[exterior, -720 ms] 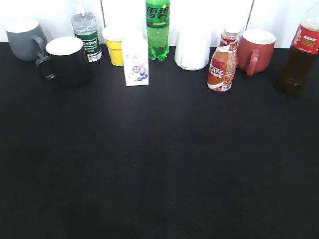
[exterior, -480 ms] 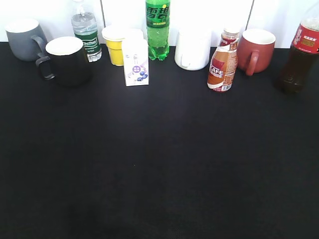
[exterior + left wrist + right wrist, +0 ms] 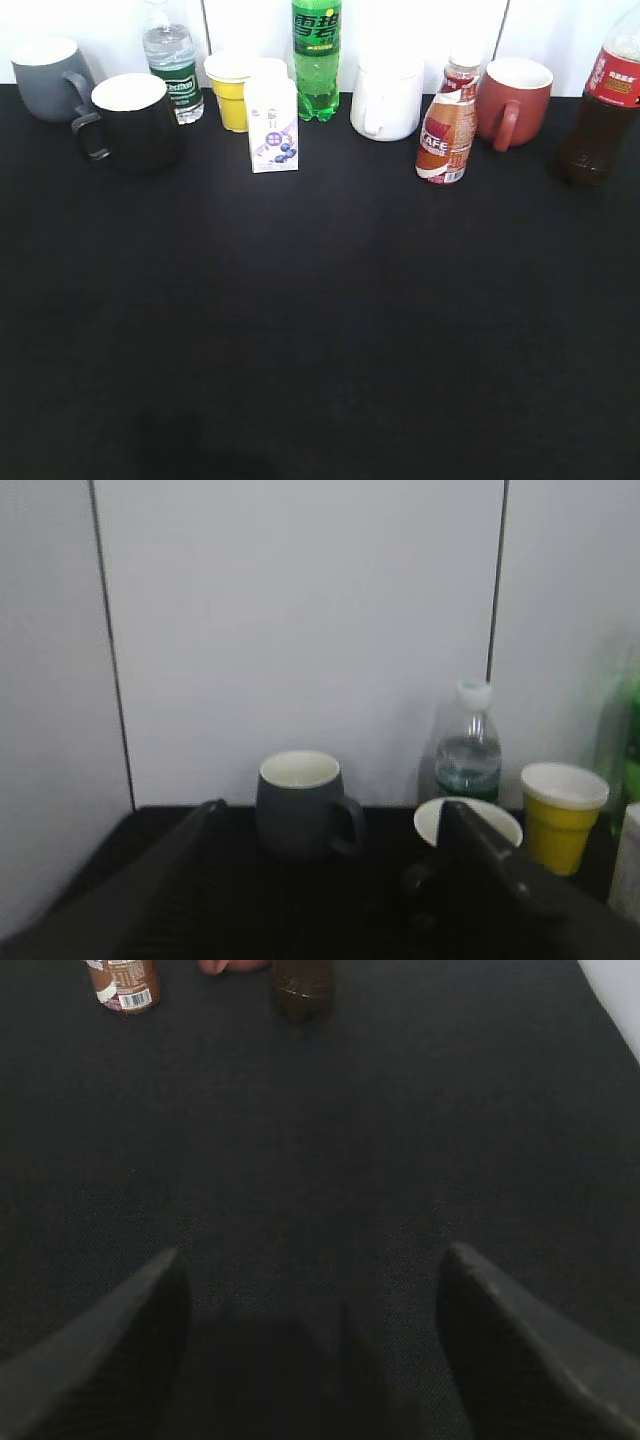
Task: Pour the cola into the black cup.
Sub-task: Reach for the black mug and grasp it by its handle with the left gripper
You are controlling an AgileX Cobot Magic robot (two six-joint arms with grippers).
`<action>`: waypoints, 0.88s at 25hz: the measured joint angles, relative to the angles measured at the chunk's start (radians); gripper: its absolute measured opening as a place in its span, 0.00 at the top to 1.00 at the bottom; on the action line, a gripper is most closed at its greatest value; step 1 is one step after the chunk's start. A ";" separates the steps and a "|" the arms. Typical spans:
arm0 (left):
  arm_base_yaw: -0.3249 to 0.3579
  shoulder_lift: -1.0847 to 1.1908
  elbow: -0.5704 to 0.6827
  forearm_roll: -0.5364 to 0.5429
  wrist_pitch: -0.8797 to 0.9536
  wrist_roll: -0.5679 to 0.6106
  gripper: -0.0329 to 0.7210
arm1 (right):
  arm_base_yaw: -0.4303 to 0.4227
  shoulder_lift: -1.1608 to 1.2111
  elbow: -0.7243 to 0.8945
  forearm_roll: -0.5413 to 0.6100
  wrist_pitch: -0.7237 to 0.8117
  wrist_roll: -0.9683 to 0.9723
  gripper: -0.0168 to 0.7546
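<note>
Left gripper moving, right gripper idle, jaws spread and empty; nothing on the worktop has moved over the last moments.
No visible change in the exterior view, so pouring looks not yet begun. Cola [image 3: 605, 105] stands upright at far right back edge: clear plastic, dark liquid, red label; its base shows in the right wrist view beside the small cafe bottle [image 3: 123, 984]. Black cup [image 3: 138, 122], glossy with white inside, sits far left, well apart from the cola, in front of the matte grey mug [image 3: 303, 803]. Left gripper [image 3: 330, 880] faces the cup, right gripper [image 3: 310, 1350] hangs over bare worktop [image 3: 320, 330], matte black, fine-textured.
</note>
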 joint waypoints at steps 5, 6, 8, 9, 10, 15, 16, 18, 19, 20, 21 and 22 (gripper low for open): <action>0.000 0.692 -0.004 0.099 -0.569 0.000 0.37 | 0.000 0.000 0.000 0.000 0.000 0.000 0.22; -0.001 0.810 -0.025 0.134 -0.645 0.000 0.37 | 0.000 0.000 0.000 0.000 0.000 0.000 0.22; -0.012 0.978 -0.110 0.141 -0.683 0.000 0.39 | 0.000 0.000 0.000 0.000 0.000 0.000 0.22; -0.021 1.040 -0.158 0.141 -0.685 0.000 0.39 | 0.000 0.000 0.000 0.000 0.000 0.000 0.22; -0.023 1.101 -0.209 0.141 -0.686 0.000 0.39 | 0.000 0.000 0.000 0.000 0.000 0.000 0.22; -0.023 1.319 -0.449 0.153 -0.624 -0.001 0.39 | 0.000 0.000 0.000 0.000 0.000 0.000 0.22; -0.023 1.344 -0.482 0.154 -0.616 -0.002 0.40 | 0.000 0.000 0.000 0.000 0.000 0.000 0.22; -0.025 1.363 -0.527 0.108 -0.606 -0.002 0.52 | 0.000 0.000 0.000 0.000 0.000 0.000 0.22; -0.025 1.366 -0.544 0.078 -0.598 -0.002 0.62 | 0.000 0.000 0.000 0.000 0.000 0.000 0.22; -0.025 1.370 -0.567 0.069 -0.594 -0.002 0.66 | 0.000 0.000 0.000 0.000 0.000 0.000 0.22; -0.025 1.382 -0.594 0.066 -0.588 -0.002 0.67 | 0.000 0.000 0.000 0.000 0.000 0.000 0.22; -0.025 1.410 -0.635 0.067 -0.587 -0.002 0.68 | 0.000 0.000 0.000 0.000 0.000 0.000 0.22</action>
